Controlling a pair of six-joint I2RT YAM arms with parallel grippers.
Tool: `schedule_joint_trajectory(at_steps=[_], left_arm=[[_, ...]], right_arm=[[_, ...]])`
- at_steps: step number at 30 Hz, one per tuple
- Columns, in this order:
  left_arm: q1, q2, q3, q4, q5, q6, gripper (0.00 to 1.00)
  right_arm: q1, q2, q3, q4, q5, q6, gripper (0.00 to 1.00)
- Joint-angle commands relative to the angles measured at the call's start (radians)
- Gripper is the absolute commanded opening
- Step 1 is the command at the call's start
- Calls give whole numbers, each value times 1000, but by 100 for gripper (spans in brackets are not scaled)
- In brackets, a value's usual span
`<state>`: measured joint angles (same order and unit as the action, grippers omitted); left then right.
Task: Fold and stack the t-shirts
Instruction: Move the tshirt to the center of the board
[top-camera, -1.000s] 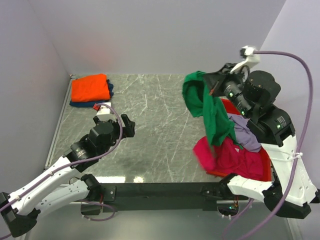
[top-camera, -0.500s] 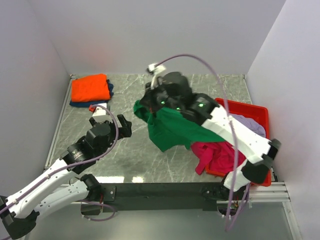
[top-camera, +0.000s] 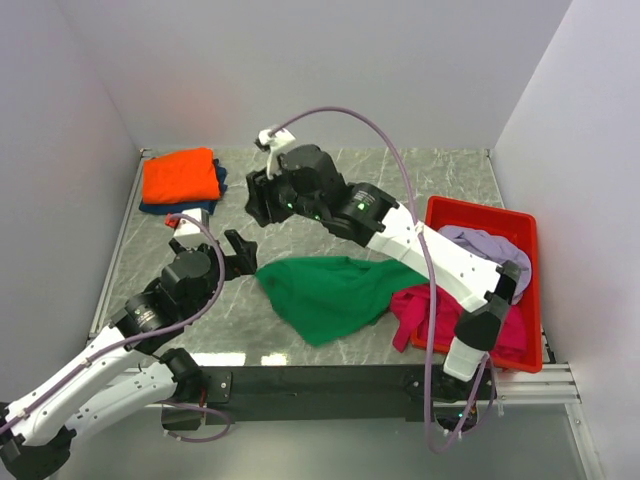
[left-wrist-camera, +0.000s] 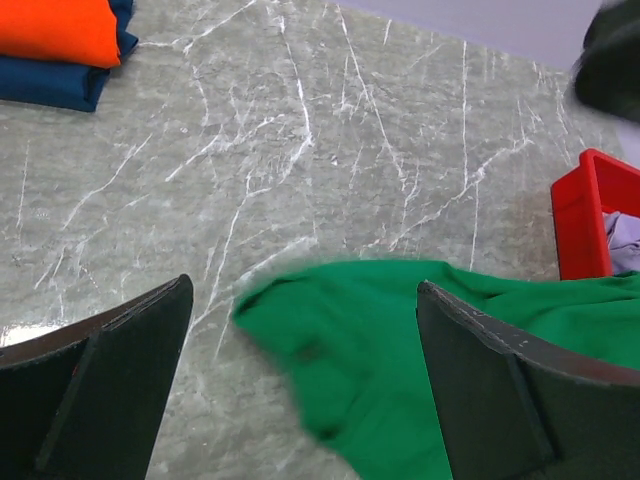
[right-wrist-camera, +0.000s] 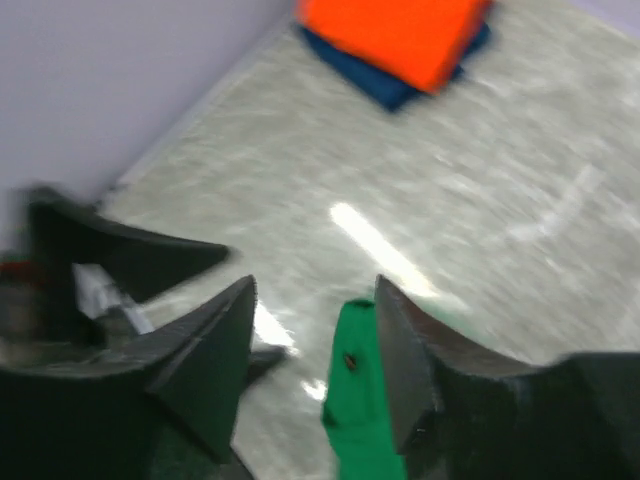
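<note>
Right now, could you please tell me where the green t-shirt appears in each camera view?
Top external: the green t-shirt lies just below centre.
Left wrist: lower middle to right edge.
Right wrist: a strip at bottom centre.
Shared landmark: the folded orange t-shirt, in all three.

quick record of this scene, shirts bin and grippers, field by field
green shirt: unfolded, loose on table centre
orange shirt: folded, on navy shirt, far left corner
magenta shirt: draped over edge of red bin
lilac shirt: inside red bin
left gripper: open, empty
right gripper: open, empty
</note>
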<state>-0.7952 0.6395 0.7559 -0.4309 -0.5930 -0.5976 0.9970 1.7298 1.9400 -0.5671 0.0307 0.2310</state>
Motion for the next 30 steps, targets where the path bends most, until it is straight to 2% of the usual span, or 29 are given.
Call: schedule_joint_trajectory(at_steps=[1, 2, 3, 5, 9, 12, 16, 22, 30], left_arm=[[2, 9, -3, 26, -14, -8, 99], [2, 14, 0, 26, -13, -7, 99], [2, 20, 2, 26, -10, -5, 99], [2, 26, 0, 29, -5, -1, 99], [2, 40, -4, 37, 5, 2, 99], [2, 51, -3, 40, 10, 5, 99], [2, 54, -3, 31, 13, 4, 99], [2, 46, -7, 41, 15, 7, 99], [2, 58, -4, 35, 16, 5, 99]], right_arm=[[-29, -105, -142, -39, 244, 5, 61], [-52, -136, -194, -30, 253, 22, 66], [-75, -168, -298, -24, 245, 57, 82], [-158, -246, -402, -7, 224, 82, 87], [-219, -286, -619, -23, 236, 113, 89], [-219, -245, -686, -45, 244, 139, 89], [-215, -179, -731, -89, 225, 180, 89], [-173, -194, -823, -137, 265, 203, 89], [-179, -139, -886, -109, 219, 197, 90]])
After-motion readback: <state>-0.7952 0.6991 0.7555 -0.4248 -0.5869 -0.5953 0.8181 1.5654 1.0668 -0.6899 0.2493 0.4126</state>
